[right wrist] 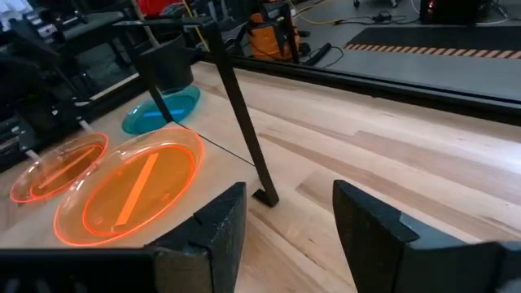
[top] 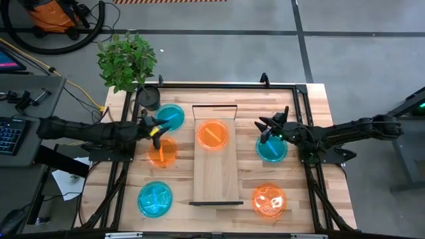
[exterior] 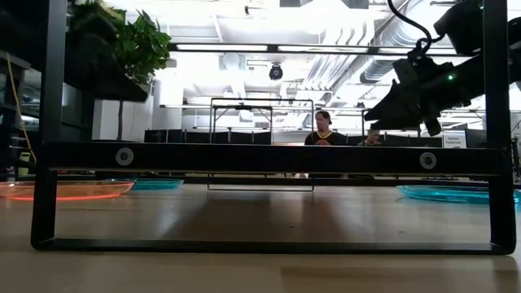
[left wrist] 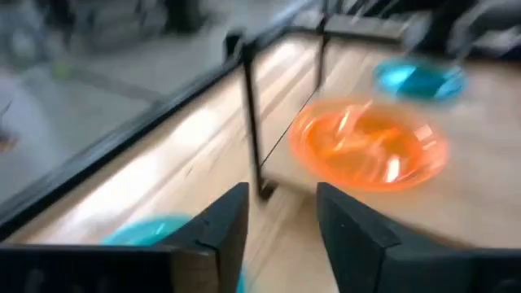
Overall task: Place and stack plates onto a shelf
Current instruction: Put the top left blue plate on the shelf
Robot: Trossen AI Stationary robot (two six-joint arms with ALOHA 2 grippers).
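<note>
The shelf [top: 216, 166] is a long light-wood board lying flat mid-table, with dark rails at its near and far ends. One orange plate [top: 212, 135] lies flat on its far half. To the shelf's left, lying on the table, are a cyan plate [top: 170, 117], an orange plate [top: 161, 153] and a cyan plate [top: 155, 198]. To its right lie a cyan plate [top: 271, 147] and an orange plate [top: 269, 200]. My left gripper [top: 156, 128] is open between the two far-left plates. My right gripper [top: 265, 131] is open and raised above the right cyan plate's far edge.
A black plant pot [top: 148, 97] with a leafy plant [top: 126, 60] stands at the table's far left corner, close behind the left gripper. A dark metal frame [top: 302, 106] runs around the table. Bare board lies on the shelf's near half [top: 216, 179]. People show in the room behind [exterior: 324, 130].
</note>
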